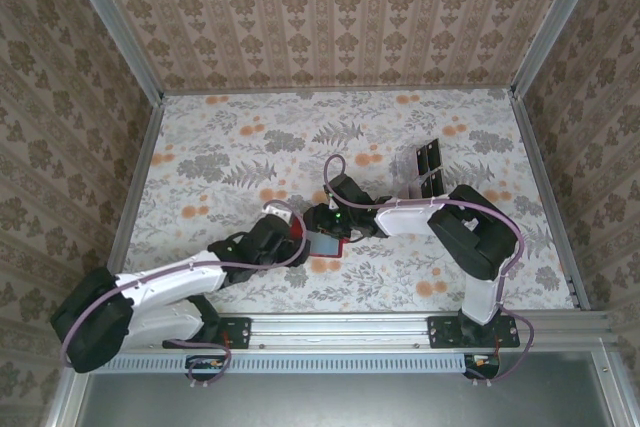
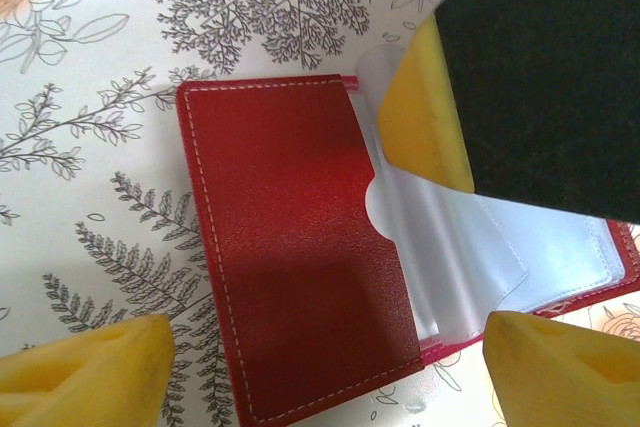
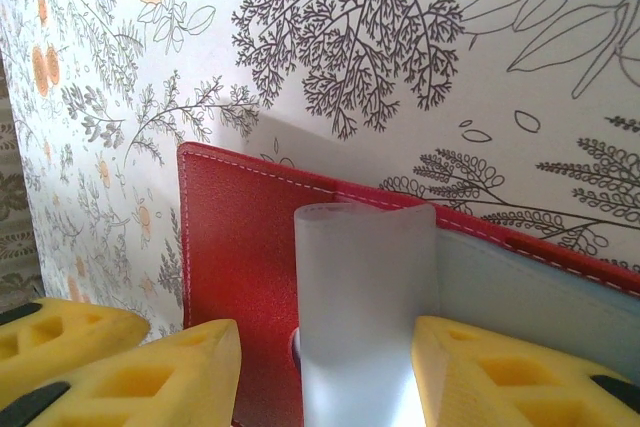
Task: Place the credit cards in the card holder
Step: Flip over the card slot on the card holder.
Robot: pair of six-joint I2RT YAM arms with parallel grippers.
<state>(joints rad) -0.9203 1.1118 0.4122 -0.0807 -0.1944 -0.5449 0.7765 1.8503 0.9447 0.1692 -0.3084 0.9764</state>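
Note:
The red card holder [image 1: 331, 245] lies open on the floral table, its clear frosted sleeves [image 2: 470, 247] fanned to the right. My left gripper [image 2: 325, 347] is open wide, its yellow fingertips on either side of the holder [image 2: 290, 247] and apart from it. My right gripper [image 3: 325, 357] is open over the holder [image 3: 240, 247]. A curled frosted sleeve [image 3: 365, 297] stands between its fingers, against the right one and apart from the left one. One right finger [image 2: 420, 107] rests on the sleeves. The credit cards are out of view.
A clear rack with black panels [image 1: 428, 162] stands at the back right, behind the right arm [image 1: 470, 232]. The left arm [image 1: 170, 287] stretches from the near left. Patterned walls enclose the table on three sides. A left fingertip [image 3: 50, 347] sits beside my right gripper.

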